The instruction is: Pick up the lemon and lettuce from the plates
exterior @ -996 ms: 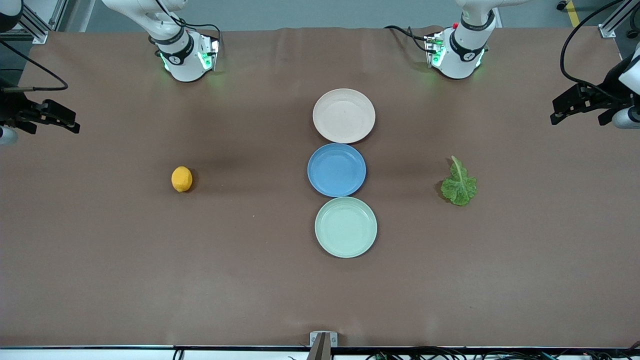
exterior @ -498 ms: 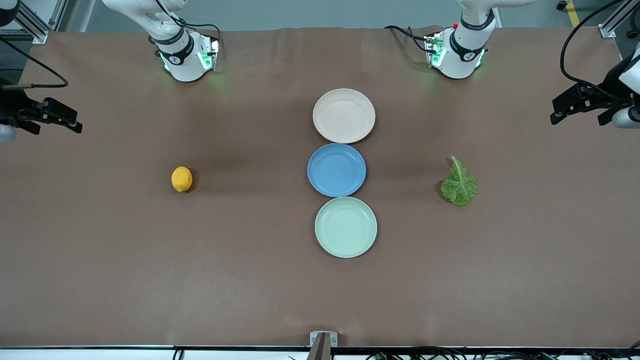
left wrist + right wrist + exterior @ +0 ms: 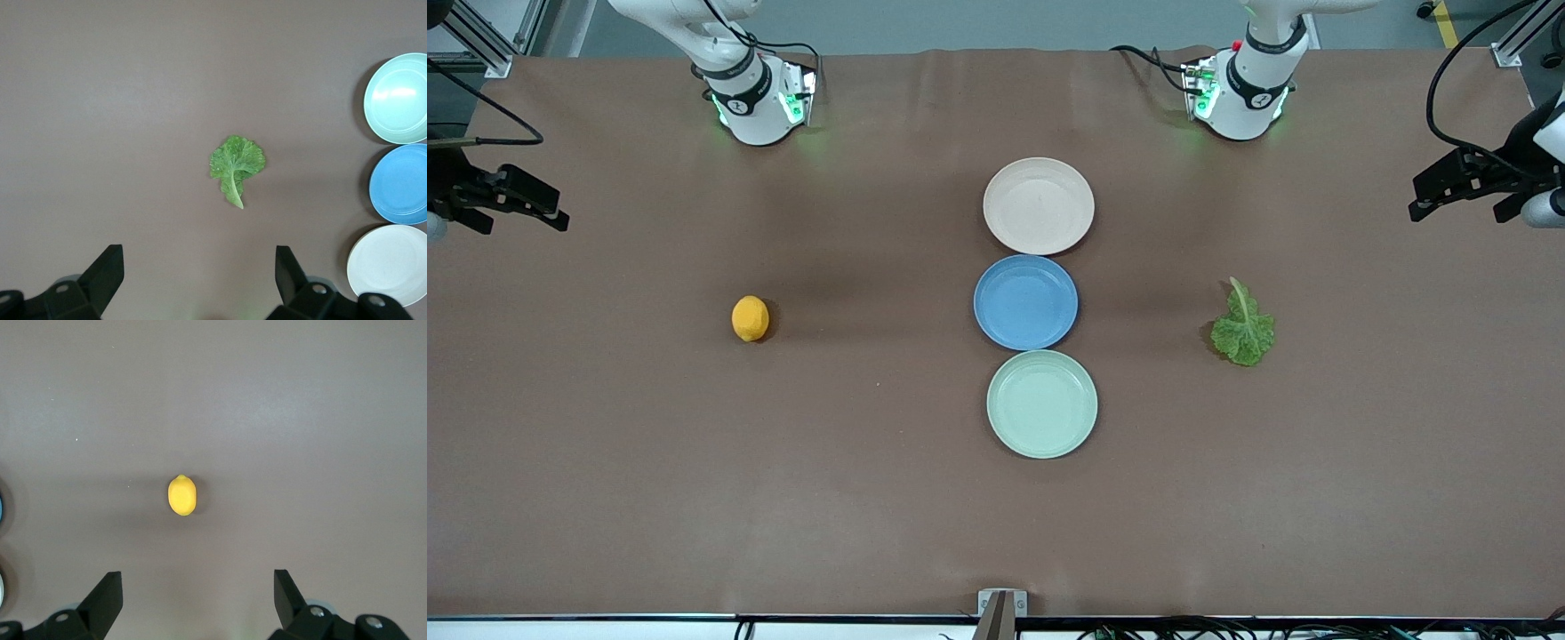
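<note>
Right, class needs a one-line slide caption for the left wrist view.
Open left gripper high over a lettuce leaf lying on the bare table, three empty plates alongside.

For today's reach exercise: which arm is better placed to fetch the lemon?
The right arm. The lemon lies on the table toward its end, centred under the open right gripper; the left gripper hangs above the lettuce's end.

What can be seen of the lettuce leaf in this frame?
The lettuce is a single crinkled green leaf with a pale central rib running into a narrow stem. It lies flat on the bare brown table, on no plate, toward the left arm's end. Its stem end points toward the robots' bases; the broad ruffled end is nearer the front camera. Nothing touches it. It looks thin and limp, and casts a slight shadow.
</note>
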`<state>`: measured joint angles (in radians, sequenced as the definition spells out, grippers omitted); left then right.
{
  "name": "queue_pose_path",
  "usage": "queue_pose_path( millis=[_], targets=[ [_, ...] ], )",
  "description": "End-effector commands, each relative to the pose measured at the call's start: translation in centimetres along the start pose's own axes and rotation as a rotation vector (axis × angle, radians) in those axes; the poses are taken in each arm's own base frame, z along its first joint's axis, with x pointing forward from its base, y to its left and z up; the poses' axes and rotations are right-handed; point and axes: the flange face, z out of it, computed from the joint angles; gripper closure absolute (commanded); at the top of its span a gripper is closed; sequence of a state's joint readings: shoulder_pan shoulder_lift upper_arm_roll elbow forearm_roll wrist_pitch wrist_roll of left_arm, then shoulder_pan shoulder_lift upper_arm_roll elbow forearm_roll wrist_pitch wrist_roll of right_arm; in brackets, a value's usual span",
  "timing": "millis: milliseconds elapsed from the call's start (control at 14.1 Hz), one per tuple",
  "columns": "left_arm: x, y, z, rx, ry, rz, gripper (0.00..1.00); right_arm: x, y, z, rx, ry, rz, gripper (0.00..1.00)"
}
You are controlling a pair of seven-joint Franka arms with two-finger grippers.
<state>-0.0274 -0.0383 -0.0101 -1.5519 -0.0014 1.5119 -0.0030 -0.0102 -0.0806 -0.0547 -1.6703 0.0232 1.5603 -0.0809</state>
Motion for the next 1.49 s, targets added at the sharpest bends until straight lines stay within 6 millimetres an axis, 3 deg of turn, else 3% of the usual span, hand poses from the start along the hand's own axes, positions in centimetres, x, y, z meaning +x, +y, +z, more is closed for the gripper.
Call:
queue_pose_path(
  millis=[0, 1422],
  targets=[
    [-0.01, -0.05, -0.56, -0.007, 0.008, 0.001, 0.00, -0.72, -0.20, 0.05, 0.012, 0.001, -0.013, 0.00],
    [-0.03, -0.02, -0.67, -0.010, 0.012, 0.002, 0.00, -0.69, 0.23, 0.30, 0.004, -0.007, -0.041, 0.00]
  ],
)
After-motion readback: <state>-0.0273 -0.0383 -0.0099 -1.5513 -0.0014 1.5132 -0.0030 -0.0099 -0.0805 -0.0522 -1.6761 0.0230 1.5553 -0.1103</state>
